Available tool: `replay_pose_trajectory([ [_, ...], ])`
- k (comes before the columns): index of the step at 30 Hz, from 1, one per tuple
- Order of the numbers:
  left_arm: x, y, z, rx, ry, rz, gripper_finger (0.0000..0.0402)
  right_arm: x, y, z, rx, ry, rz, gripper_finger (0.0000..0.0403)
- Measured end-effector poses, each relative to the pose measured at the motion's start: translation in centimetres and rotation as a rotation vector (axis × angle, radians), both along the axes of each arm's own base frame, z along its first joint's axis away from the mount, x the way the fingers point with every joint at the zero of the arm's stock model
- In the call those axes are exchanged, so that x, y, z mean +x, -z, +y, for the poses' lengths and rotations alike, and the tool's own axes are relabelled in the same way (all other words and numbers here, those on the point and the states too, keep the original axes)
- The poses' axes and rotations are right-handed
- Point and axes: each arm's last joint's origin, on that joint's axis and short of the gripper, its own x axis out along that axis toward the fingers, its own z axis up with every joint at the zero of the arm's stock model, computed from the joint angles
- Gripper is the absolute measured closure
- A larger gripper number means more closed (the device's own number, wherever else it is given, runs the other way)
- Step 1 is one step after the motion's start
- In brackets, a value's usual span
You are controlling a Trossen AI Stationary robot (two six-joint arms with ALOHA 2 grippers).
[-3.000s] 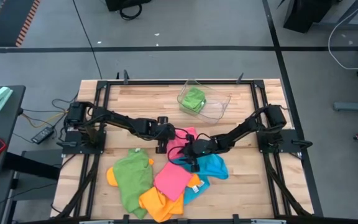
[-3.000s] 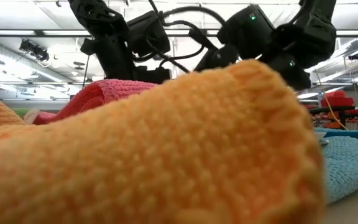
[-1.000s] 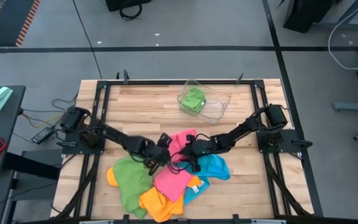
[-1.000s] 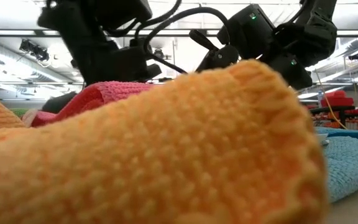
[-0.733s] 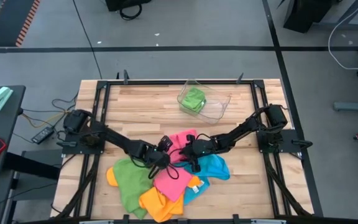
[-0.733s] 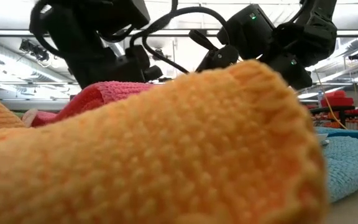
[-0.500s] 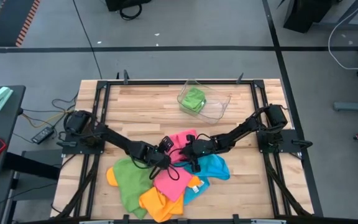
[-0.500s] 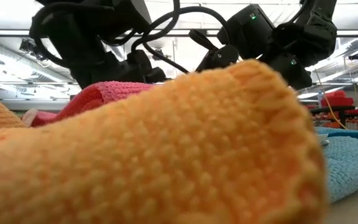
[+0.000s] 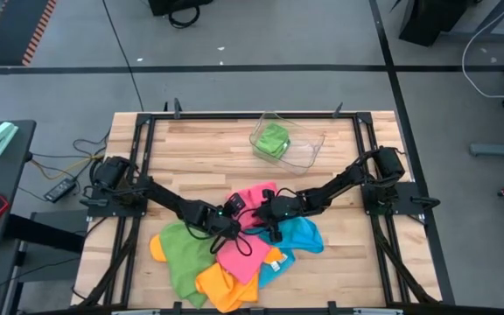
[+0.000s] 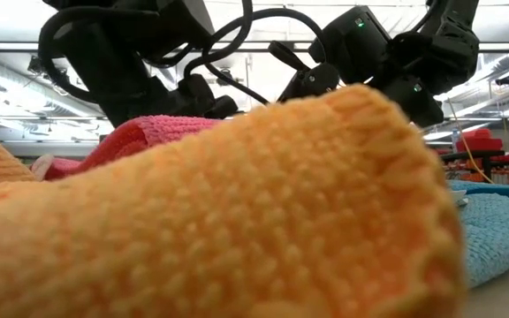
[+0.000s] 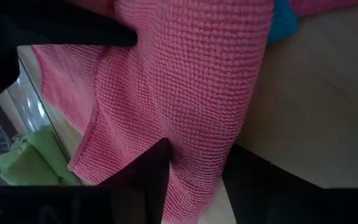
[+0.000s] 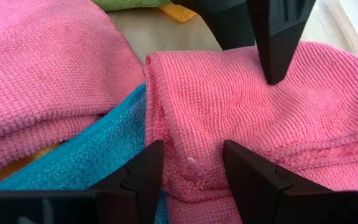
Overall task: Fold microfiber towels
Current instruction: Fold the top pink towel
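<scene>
Several microfiber towels lie heaped near the table's front: green (image 9: 182,249), orange (image 9: 221,284), a flat pink one (image 9: 243,249) and sky blue (image 9: 300,234). A second pink towel (image 9: 256,194) lies bunched on the pile's far side. My left gripper (image 9: 234,213) comes at it from the left and is closing on it. My right gripper (image 9: 265,213) comes from the right and is part open around the same towel. In the low view the orange towel (image 10: 237,203) fills the front and hides both contact places. My left gripper has a hanging edge of the pink towel (image 11: 194,168) between its two fingers; the cloth fills the gap. The fingers slant down from the table's left. The towel lies slack on the pile. One layer or several, I cannot tell. My right gripper has a raised fold of the pink towel (image 12: 188,155) between its two fingers, near the towel's hemmed edge. It slants down from the table's right. The fold holds several layers, and the rest of the towel lies slack on the sky blue towel (image 12: 98,162).
A clear plastic tray (image 9: 309,150) with a folded green towel (image 9: 274,140) stands at the far centre of the table. Bare wood (image 9: 191,149) lies far left of the pile. Black frame rails (image 9: 143,157) run along both sides.
My left gripper has sunk and drawn toward the near edge onto the pink towel, turning a lot as it came. My right gripper and the pile have kept still.
</scene>
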Motion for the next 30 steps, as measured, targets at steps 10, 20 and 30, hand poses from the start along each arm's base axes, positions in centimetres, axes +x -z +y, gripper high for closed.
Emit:
replay_pose_trajectory([
  [10,-0.2,0.1,-0.5,-0.06,-0.018,-0.007,0.0325,0.0,-0.7,0.1,0.006,-0.002,-0.022,0.0226],
  [20,-0.1,0.1,-0.8,-0.116,-0.017,-0.013,0.0369,-0.6,-3.0,0.0,0.004,-0.003,-0.017,0.0226],
  [30,-0.6,-1.3,-1.1,-0.259,0.021,0.005,0.0389,-2.2,-5.8,-0.4,-0.016,0.007,0.042,0.0226],
])
